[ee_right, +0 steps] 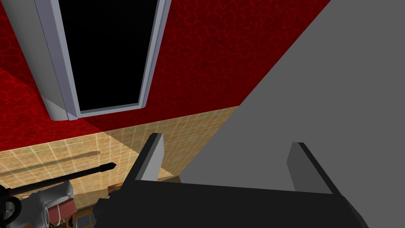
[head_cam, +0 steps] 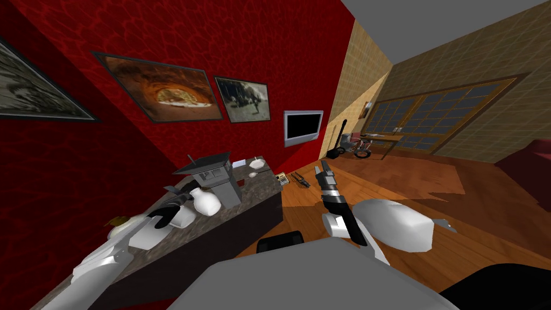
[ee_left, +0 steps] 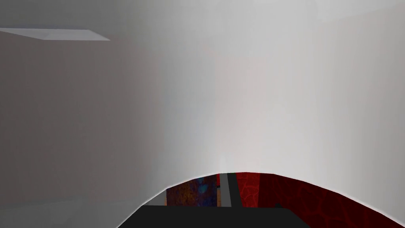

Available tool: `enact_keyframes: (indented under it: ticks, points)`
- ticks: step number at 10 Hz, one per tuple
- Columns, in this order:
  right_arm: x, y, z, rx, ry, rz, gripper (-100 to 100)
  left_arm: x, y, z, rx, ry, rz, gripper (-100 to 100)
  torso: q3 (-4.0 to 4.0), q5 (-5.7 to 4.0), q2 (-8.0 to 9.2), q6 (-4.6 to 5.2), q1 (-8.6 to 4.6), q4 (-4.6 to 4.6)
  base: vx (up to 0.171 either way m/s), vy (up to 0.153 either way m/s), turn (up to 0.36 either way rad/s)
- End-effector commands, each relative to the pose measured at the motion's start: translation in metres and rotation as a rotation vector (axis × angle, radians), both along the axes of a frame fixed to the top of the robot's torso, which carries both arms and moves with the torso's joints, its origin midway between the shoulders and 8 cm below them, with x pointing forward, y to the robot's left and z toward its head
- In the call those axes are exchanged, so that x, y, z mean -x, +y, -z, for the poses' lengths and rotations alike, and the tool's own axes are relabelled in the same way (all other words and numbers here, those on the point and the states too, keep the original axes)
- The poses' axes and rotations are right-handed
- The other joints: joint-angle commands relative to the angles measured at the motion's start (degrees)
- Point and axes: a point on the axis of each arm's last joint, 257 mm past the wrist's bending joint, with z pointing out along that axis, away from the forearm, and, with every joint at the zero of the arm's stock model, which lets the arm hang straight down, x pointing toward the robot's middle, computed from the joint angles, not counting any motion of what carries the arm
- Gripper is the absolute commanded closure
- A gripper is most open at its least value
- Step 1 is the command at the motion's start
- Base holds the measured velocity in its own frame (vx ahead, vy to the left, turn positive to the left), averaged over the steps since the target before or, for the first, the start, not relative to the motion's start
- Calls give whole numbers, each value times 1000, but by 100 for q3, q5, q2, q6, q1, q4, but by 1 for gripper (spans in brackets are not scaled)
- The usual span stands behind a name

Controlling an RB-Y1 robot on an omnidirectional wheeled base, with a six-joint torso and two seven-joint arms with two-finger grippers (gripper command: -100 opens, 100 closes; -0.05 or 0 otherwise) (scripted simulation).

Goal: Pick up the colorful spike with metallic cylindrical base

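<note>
Left gripper (head_cam: 167, 211), grip state indeterminate, hangs over the dark mottled counter (head_cam: 253, 188) at the robot's ten o'clock, just beside a white rounded vase (head_cam: 205, 202). Right gripper (ee_right: 226, 140), blades spread and empty, points toward twelve o'clock above the wooden floor (head_cam: 387, 183). Colourful spike: position cannot be told among the counter's objects.

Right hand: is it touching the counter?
Apart. Head view shows the right hand out over the floor, with bare boards between it and the counter.
</note>
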Motion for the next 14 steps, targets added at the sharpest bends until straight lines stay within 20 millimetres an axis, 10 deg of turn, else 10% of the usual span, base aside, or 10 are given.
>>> enact_keyframes:
  ticks: [1, 14]
  points:
    - [0, 0, 0, 0, 0, 0, 0, -3, -12, -5, -4, -11, 23, 100, 0, 0, 0, 0, 0, 0, -3, 4, 41]
    - [0, 0, 0, 0, 0, 0, 0, 51, -32, -26, -8, -20, -15, 100, 2, -6, 0, 6, -8, 4, 1, 20, -52]
